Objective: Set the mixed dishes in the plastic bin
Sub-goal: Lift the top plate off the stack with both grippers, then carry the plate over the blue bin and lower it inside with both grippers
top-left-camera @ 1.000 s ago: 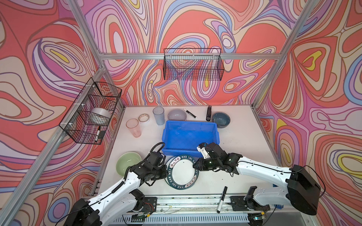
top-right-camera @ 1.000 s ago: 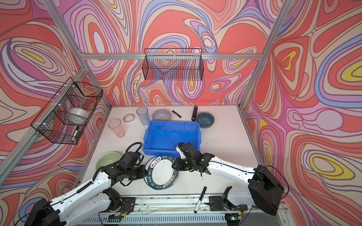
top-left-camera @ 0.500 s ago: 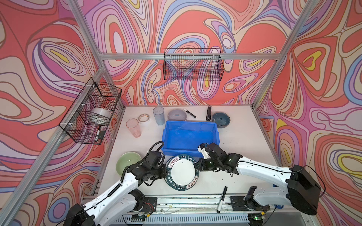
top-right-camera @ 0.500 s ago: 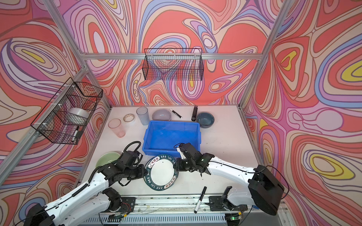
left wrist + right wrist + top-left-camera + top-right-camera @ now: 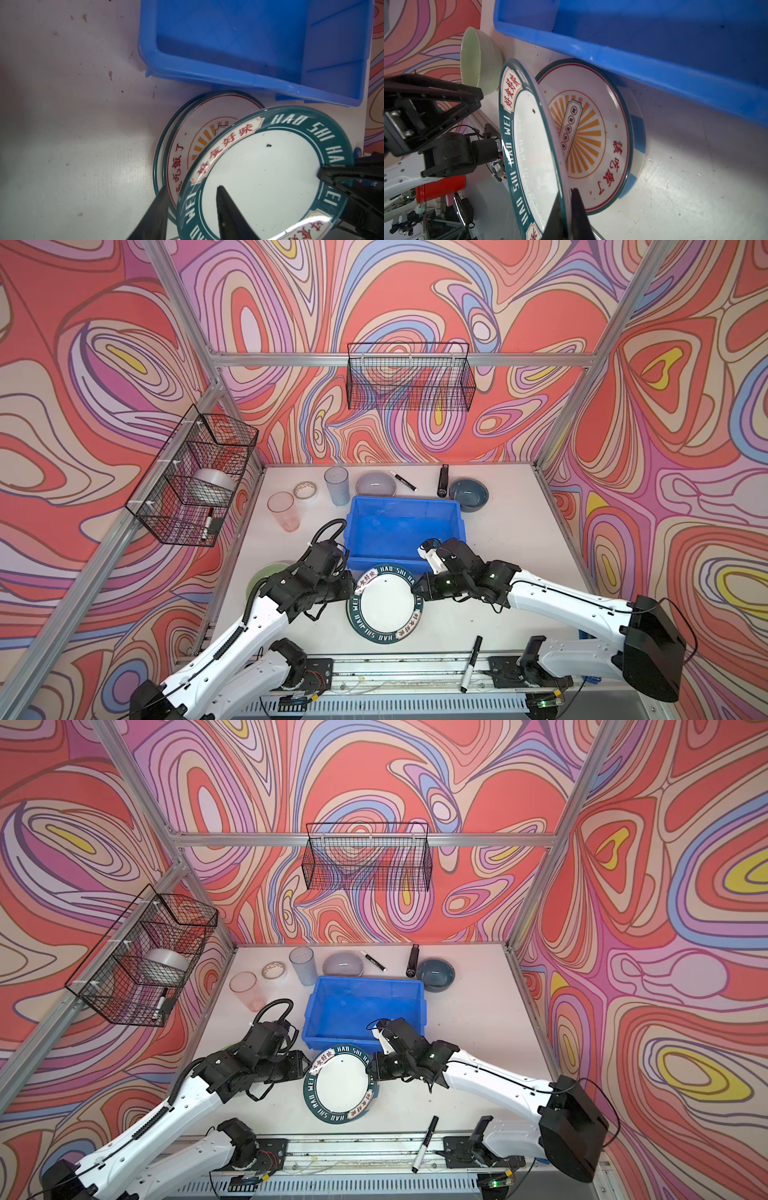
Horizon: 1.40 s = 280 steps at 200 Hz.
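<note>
At the left, the green bowl (image 5: 262,577) sat on the tabletop (image 5: 519,539), partly hidden behind your left arm. Your left claw (image 5: 192,188) stood partly open. Its two fingers were astride the rim of the teal-rimmed lettered plate (image 5: 384,605) without pinching it, so it held nothing.

The plate hung tilted, raised off the orange sunburst plate (image 5: 583,133), which lay on the blue-white striped plate (image 5: 638,133). That stack sat just in front of the plastic bin (image 5: 405,501), whose floor looked bare. On the right, your right claw (image 5: 566,195) was clamped shut on the opposite rim, and that thin pinch alone carried the plate.

I judged that grip to be the weak point. A glossy rim held from one side could pivot or slide out, and the plate would drop onto the two below.

If you had lifted before the left claw was clear, a finger could have caught the rim and twisted the plate loose.

The bin's near wall was also close. If you had carried the plate across too low, its hanging edge could have struck the wall and shoved the bin back.
</note>
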Each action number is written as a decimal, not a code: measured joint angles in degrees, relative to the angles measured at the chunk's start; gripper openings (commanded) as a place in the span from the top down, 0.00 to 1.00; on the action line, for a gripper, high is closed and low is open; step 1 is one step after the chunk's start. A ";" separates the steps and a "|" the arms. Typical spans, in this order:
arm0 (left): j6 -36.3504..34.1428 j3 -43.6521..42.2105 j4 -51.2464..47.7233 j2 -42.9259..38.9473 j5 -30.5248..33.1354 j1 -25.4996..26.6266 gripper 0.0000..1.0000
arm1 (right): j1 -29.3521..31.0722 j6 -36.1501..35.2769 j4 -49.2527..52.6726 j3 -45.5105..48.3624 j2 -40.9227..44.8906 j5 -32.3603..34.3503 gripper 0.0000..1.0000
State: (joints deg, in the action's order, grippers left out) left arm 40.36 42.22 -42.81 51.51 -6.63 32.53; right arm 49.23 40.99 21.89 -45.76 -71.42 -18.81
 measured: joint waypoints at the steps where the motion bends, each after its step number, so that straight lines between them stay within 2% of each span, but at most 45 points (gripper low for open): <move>1: -0.09 0.11 -0.02 0.09 0.07 -0.02 0.53 | 0.00 -0.04 0.07 -0.07 0.02 0.00 1.00; 64: -5.11 6.56 0.22 5.44 -1.18 -8.63 0.51 | -2.25 -4.04 8.72 -7.80 2.16 1.73 1.00; 115: -9.53 11.19 1.51 11.78 -1.27 -13.90 0.53 | -12.96 -7.65 12.98 -15.17 1.31 1.92 1.00; 171: -12.98 13.49 4.26 19.43 -0.81 -14.88 0.55 | -19.26 -10.82 10.99 -23.93 -9.62 2.97 1.00; 222: -14.84 15.89 7.04 26.56 -1.36 -15.76 0.60 | -20.02 -11.65 9.38 -29.24 -19.28 4.70 1.00; 280: -15.34 16.20 9.35 31.63 -3.41 -16.15 0.63 | -20.02 -11.82 7.32 -32.09 -25.49 5.79 1.00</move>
State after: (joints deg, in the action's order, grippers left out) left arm 25.02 58.41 -33.45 83.13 -10.04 16.38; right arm 29.21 29.17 29.21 -77.84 -96.90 -13.02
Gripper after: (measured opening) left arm 0.369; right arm 0.078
